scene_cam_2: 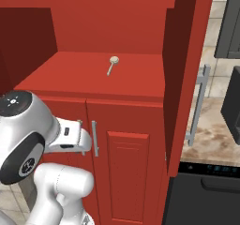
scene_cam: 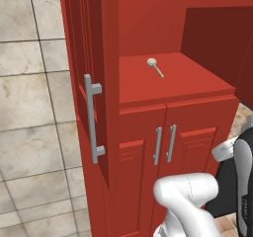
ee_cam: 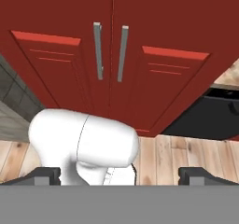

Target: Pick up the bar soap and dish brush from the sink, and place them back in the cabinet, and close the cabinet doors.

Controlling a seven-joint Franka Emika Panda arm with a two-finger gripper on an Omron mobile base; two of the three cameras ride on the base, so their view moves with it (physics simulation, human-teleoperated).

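The dish brush (scene_cam: 155,66) (scene_cam_2: 112,64), a small pale round head on a thin silver handle, lies on the middle shelf of the tall red cabinet (scene_cam: 148,23) (scene_cam_2: 112,27). Both cabinet doors stand swung open: the left door (scene_cam: 81,43) with its long silver handle, the right door (scene_cam_2: 187,55) likewise. My gripper (ee_cam: 122,176) is open, its dark fingertips (ee_cam: 49,175) far apart, nothing held, facing the lower doors from above. The bar soap and the sink are out of view.
A pair of smaller red doors (scene_cam: 164,144) (ee_cam: 109,52) with short silver handles is shut beneath the shelf. A black appliance (scene_cam_2: 206,191) and a stone counter (scene_cam_2: 211,135) lie to the right. Pale tiles (scene_cam: 29,107) spread to the left, and a wooden floor (ee_cam: 186,148) lies below.
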